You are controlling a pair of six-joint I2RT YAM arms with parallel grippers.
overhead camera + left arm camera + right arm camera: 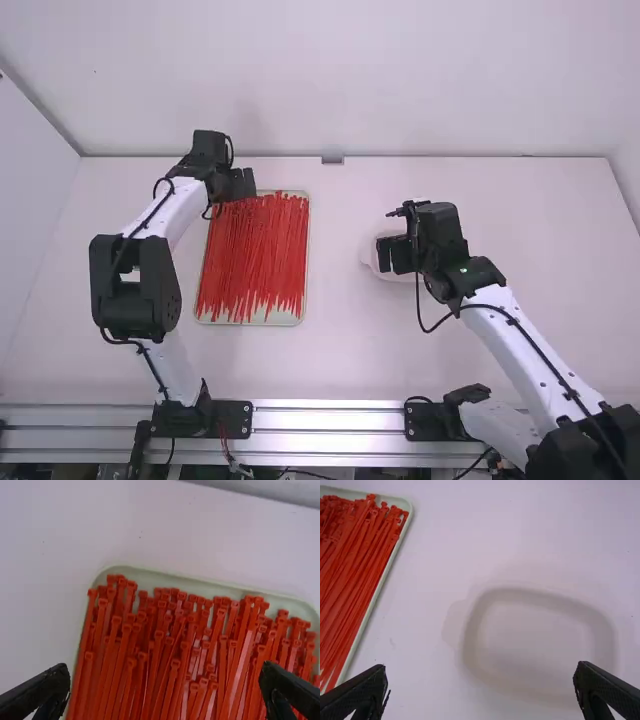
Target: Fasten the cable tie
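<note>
While both arms hang over the white table (520,200), the high view finds a thick bundle of red-orange cable ties (255,258) lying lengthwise in a pale, round-cornered tray (250,322) left of the middle. A plain pale wall backs the table. The left arm folds at the elbow beside the tray and places the left gripper (234,187) at the tray's far-left corner. The right arm reaches up from its base with the right gripper (398,252) over a small white dish (374,262), which sits well apart from the tray to its right.

From the left wrist view, the ties show their square locking heads, packed side by side and overlapping at the tray's far end, with the pale green rim curving around them and bare table beyond. The left gripper's black fingers (42,692) stand wide apart above the ties, holding nothing.

In the right wrist view, the shallow dish has rounded corners, a small tab on one end and nothing in it. One corner of the tray and its ties lies off to the side. The right gripper's fingers (365,685) are also spread wide, straddling the dish from above and gripping nothing.
</note>
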